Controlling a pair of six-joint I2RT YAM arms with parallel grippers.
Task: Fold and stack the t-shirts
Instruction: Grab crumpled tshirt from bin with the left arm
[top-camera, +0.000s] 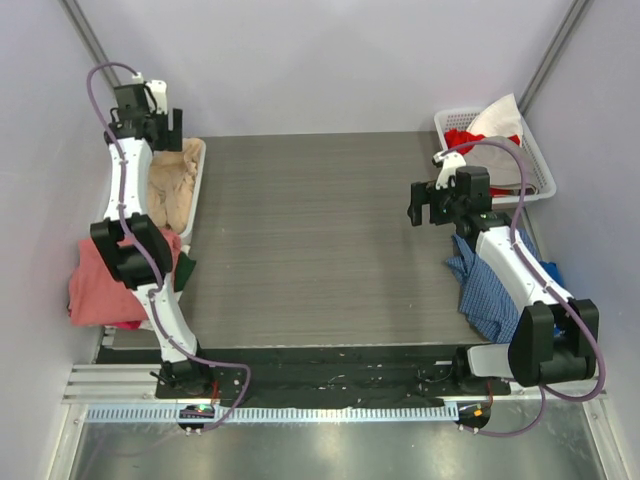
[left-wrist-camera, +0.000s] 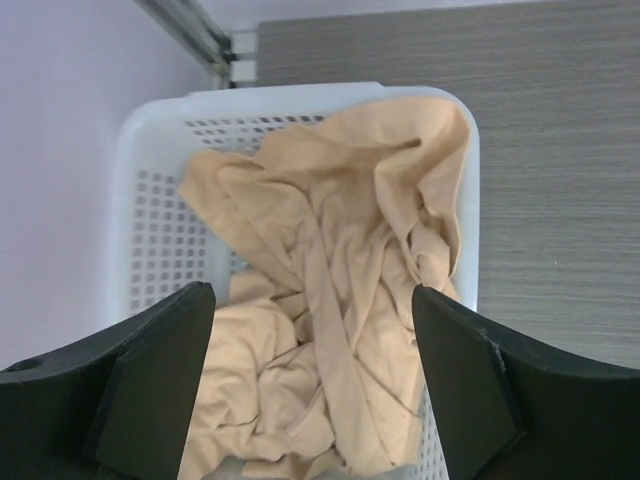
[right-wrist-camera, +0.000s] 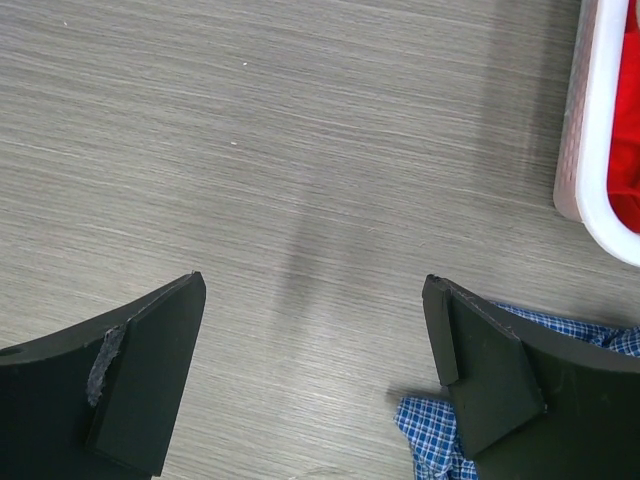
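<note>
Hangs the left claw (left-wrist-camera: 310, 300), jaws spread and empty, straight over the white basket (left-wrist-camera: 150, 200) with the tan t-shirt (left-wrist-camera: 340, 250) crumpled along its length directly below, right claw (right-wrist-camera: 315, 290) gaping, well apart from that basket across the bench (right-wrist-camera: 300, 150).

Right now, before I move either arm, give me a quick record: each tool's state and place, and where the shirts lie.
left tool: open, nothing held, above the tan shirt
tan shirt: crumpled in the left basket
right tool: open, nothing held, over bare table, beside the checked cloth
pink shirt: at the table's near-left edge
right basket: holds red cloth and white cloth
</note>
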